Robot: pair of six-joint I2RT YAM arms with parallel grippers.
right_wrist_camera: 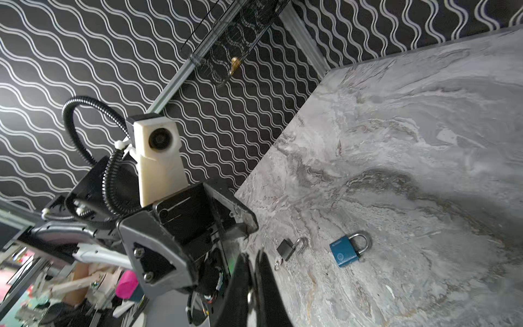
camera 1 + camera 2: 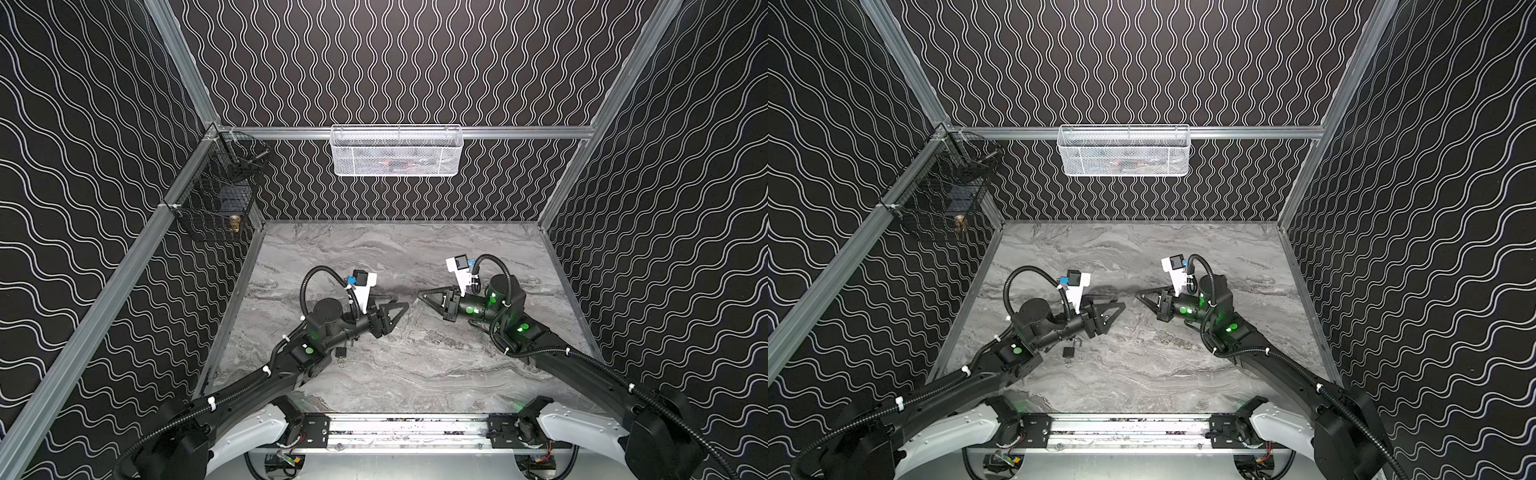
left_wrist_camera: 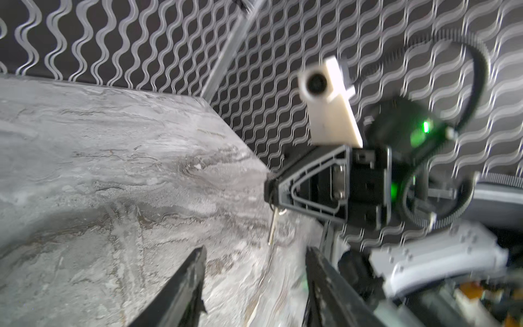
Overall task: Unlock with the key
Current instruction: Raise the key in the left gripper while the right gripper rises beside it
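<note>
Key point(image 3: 272, 226) at the tips of the right hand point(image 3: 271, 188) (blade downward)

Small padlock point(image 1: 286, 249) near large padlock point(image 1: 345, 252), both on table point(image 1: 424, 141)

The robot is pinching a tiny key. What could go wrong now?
The key dangles from the very tips of the right gripper, jaws shut; it might swing or slip out.
The left gripper is open and empty, so the blue padlock and the black padlock lie loose on the table and could slide when the key pushes in.
They lie near each other, so the key might be tried on the wrong one.
</note>
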